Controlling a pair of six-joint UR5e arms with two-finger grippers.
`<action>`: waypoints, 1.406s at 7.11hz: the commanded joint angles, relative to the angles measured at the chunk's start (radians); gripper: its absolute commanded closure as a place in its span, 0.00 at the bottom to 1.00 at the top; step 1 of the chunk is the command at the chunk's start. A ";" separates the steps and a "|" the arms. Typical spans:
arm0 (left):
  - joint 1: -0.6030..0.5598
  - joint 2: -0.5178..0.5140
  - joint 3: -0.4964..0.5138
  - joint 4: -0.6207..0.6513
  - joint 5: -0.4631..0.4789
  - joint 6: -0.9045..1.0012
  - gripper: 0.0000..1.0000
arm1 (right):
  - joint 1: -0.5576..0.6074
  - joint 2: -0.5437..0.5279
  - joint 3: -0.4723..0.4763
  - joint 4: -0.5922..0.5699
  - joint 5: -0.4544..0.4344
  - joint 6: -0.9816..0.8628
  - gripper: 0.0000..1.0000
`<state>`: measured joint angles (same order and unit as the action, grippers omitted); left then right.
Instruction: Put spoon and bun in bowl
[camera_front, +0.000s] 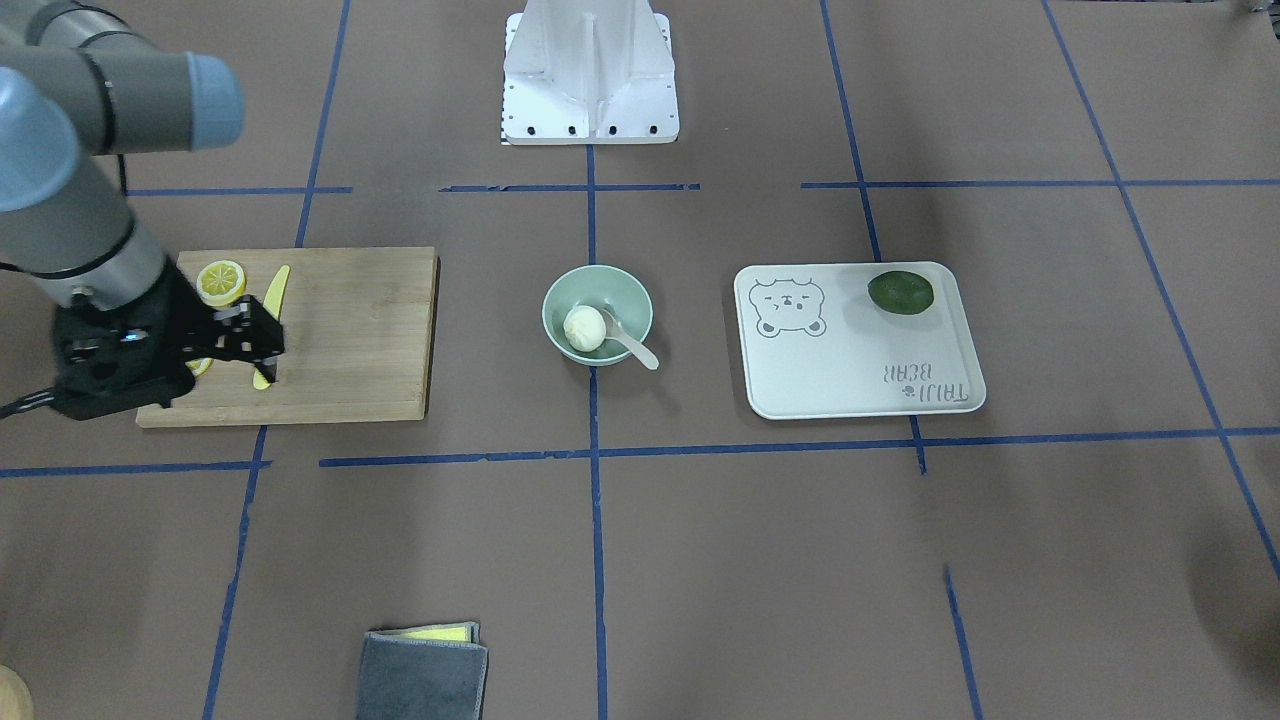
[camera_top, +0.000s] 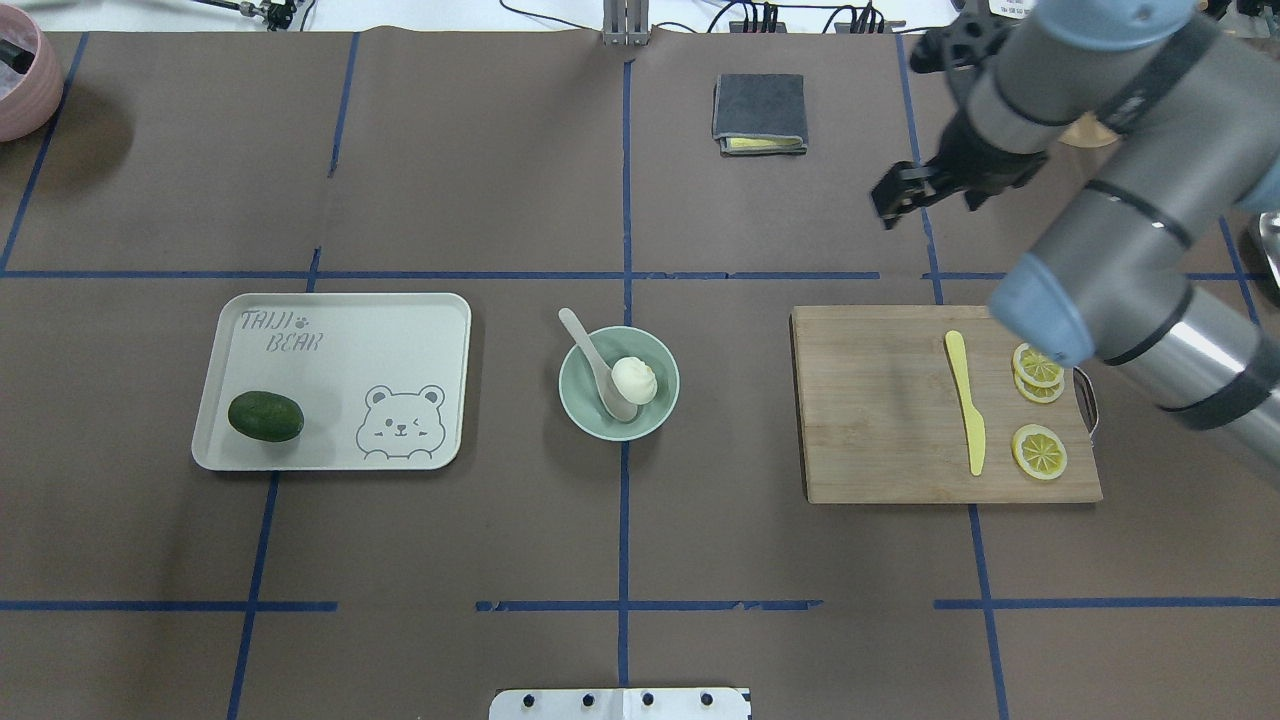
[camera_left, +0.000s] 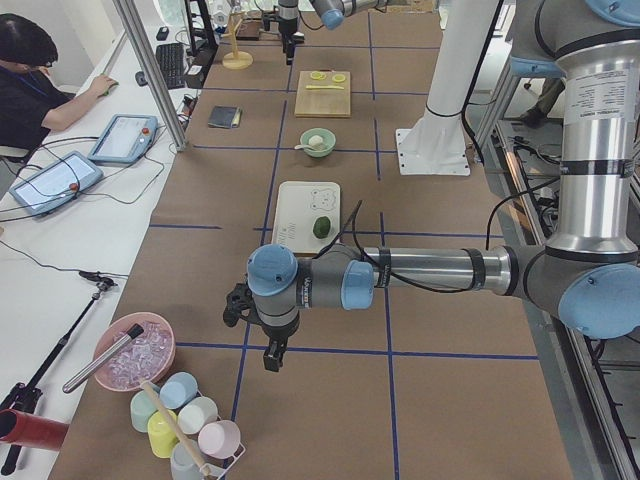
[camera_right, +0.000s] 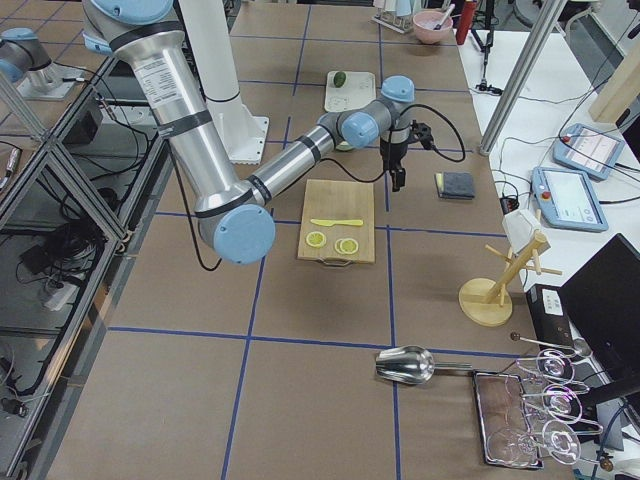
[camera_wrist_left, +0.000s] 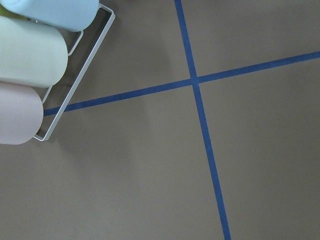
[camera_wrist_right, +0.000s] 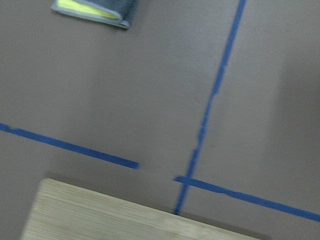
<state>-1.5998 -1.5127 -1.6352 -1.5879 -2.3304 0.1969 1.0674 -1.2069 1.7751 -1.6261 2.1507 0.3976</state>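
The pale mint-green bowl (camera_top: 652, 420) stands at the table's middle, also in the front-facing view (camera_front: 628, 296). The white pleated bun (camera_top: 635, 380) (camera_front: 584, 328) lies inside it. The off-white spoon (camera_top: 590, 350) (camera_front: 632, 345) rests with its scoop in the bowl and its handle over the rim. My right gripper (camera_top: 900, 190) (camera_front: 268, 345) hangs in the air past the cutting board's far edge, open and empty. My left gripper (camera_left: 268, 355) shows only in the exterior left view, far off at the table's left end; it is open.
A wooden cutting board (camera_top: 880, 420) to the bowl's right carries a yellow knife (camera_top: 965, 400) and lemon slices (camera_top: 1040, 452). A pale tray (camera_top: 350, 340) on the left holds a dark green fruit (camera_top: 265, 416). A folded grey cloth (camera_top: 760, 113) lies at the far side. A rack of cups (camera_wrist_left: 30, 60) sits below the left wrist.
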 joint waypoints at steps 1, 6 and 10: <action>0.000 0.009 -0.018 0.000 -0.038 -0.105 0.00 | 0.232 -0.197 -0.006 -0.011 0.047 -0.414 0.00; 0.001 0.009 -0.048 -0.011 -0.038 -0.106 0.00 | 0.519 -0.497 -0.005 0.003 0.171 -0.467 0.00; 0.001 0.009 -0.043 -0.009 -0.035 -0.105 0.00 | 0.519 -0.505 -0.005 0.005 0.167 -0.464 0.00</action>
<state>-1.5984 -1.5033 -1.6801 -1.5984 -2.3672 0.0920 1.5856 -1.7119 1.7708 -1.6225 2.3175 -0.0680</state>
